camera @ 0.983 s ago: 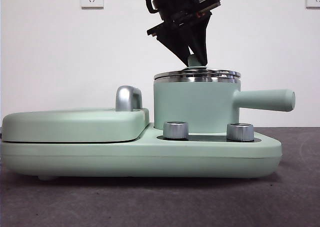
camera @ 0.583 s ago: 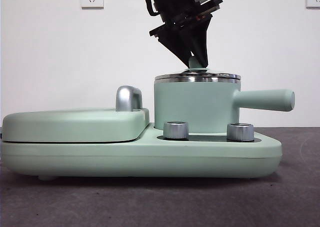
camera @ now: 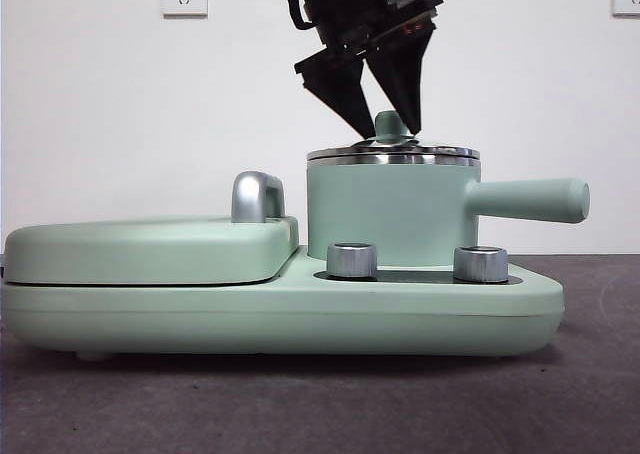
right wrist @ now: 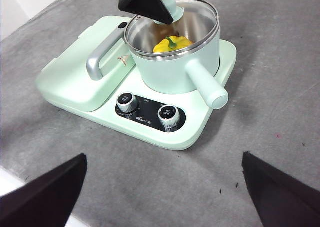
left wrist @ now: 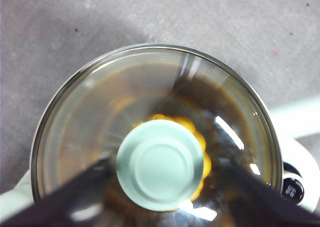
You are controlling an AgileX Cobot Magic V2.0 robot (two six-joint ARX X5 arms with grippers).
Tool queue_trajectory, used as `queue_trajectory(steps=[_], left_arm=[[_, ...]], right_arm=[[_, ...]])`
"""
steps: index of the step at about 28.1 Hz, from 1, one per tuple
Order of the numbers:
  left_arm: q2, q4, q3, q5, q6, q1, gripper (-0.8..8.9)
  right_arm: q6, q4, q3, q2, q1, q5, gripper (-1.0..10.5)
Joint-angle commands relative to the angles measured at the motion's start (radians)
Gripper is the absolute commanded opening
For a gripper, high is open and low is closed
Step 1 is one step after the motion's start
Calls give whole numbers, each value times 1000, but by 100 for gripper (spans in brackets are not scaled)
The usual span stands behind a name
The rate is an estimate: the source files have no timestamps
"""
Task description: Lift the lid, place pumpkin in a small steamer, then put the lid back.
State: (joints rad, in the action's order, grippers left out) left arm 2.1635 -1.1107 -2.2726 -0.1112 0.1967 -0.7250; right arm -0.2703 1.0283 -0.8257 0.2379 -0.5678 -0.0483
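Observation:
The small steamer (camera: pixel 390 214) stands on the mint-green base with its long handle (camera: pixel 530 200) pointing right. The lid (camera: pixel 393 153) sits flat on its rim. My left gripper (camera: pixel 391 132) hangs right over the lid, open, one jaw on each side of the mint-green knob (camera: pixel 390 124) with gaps showing. In the left wrist view the knob (left wrist: pixel 160 164) fills the middle and the pumpkin (left wrist: pixel 202 159) shows through the glass lid (left wrist: pixel 100 117). The right wrist view shows the pumpkin (right wrist: pixel 172 44) inside the steamer (right wrist: pixel 175 69). My right gripper (right wrist: pixel 165 187) is open, well away from the appliance.
The wide flat griddle cover (camera: pixel 140 249) with a chrome handle (camera: pixel 255 196) lies left of the steamer. Two chrome dials (camera: pixel 351 259) (camera: pixel 480 263) sit on the base (camera: pixel 280 319) in front of the pot. Grey tabletop surrounds the appliance.
My left gripper's jaws have spread apart off the lid's knob. The lid stays seated on the steamer.

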Motion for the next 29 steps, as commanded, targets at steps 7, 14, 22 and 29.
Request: queue_trajectory(steps=[7,14,22,29], left_arm=[[-155,-158,-23,-5,-105,36,474],[-524,-231,205,-5,-132,76,469],[-970,-159,733,-5,-138,63,468],[-1336,2,1113,-5,-174,68,453]], right_arm=[[-9,-11,-6,1,-6,-3,482],[-7,-11,-6,2,-6,-5,483],[6,-40,-6,2,-6,-138,483],[24,-42,-6,2,-6,-191,483]])
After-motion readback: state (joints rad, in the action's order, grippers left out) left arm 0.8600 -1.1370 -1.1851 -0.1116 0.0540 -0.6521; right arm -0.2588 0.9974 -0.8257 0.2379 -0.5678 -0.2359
